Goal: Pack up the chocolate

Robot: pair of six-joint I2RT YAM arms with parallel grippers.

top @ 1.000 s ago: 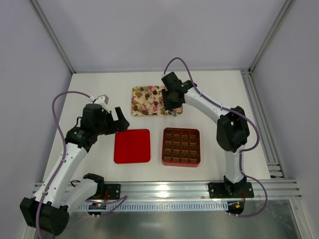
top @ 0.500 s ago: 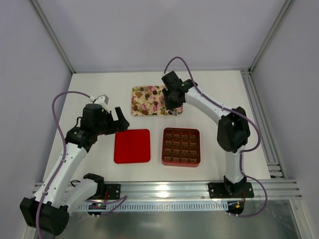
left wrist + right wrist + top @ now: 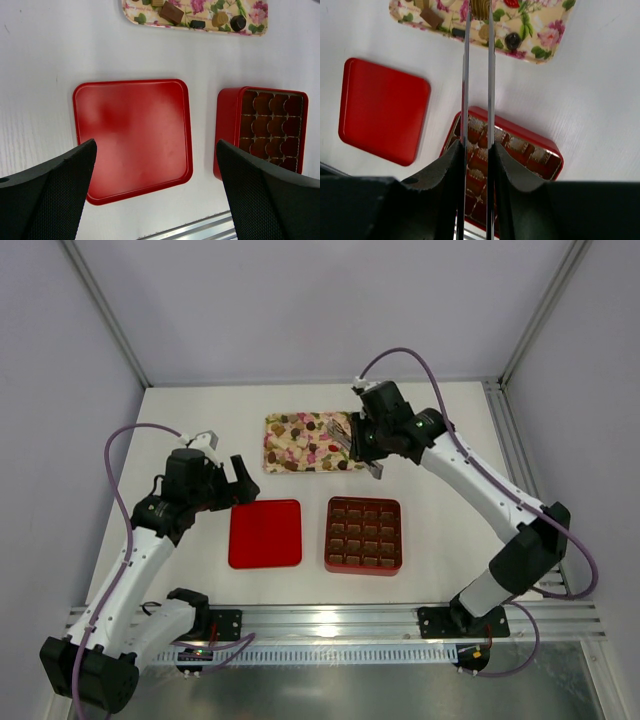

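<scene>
White surface [image 3: 200, 420] with pale grey walls around it and a metal rail along the near edge. A floral tray [image 3: 268, 445] lies at the far centre, and loose chocolate [image 3: 300, 440] in dark brown, tan and cream is scattered over it. Nearer, a flat red lid [image 3: 265, 533] lies left of centre. A red box [image 3: 329, 535] with a brown grid insert sits just to its right, apart from it.

The right gripper [image 3: 370, 462] hangs at the right end of the tray, above the surface. In the right wrist view its thin fingers [image 3: 465, 75] are nearly together, pinching a tan ridged piece [image 3: 481, 7] at their tips. Beyond the tips that view shows the tray [image 3: 545, 30] with a dark round chocolate [image 3: 512, 40] on it, the box [image 3: 519, 131] under the fingers and the lid [image 3: 382, 110] to the left.

The left gripper [image 3: 235, 483] hovers just left of the lid's far left corner, clear of everything. Its fingers [image 3: 50, 195] are spread wide with nothing between them. From the left wrist the lid [image 3: 132, 137] fills the middle, the box [image 3: 227, 132] is to the right, and the near edge of the tray [image 3: 255, 25] runs along the top, with several chocolates [image 3: 171, 12] lying on it. No cell of the box holds a piece.
</scene>
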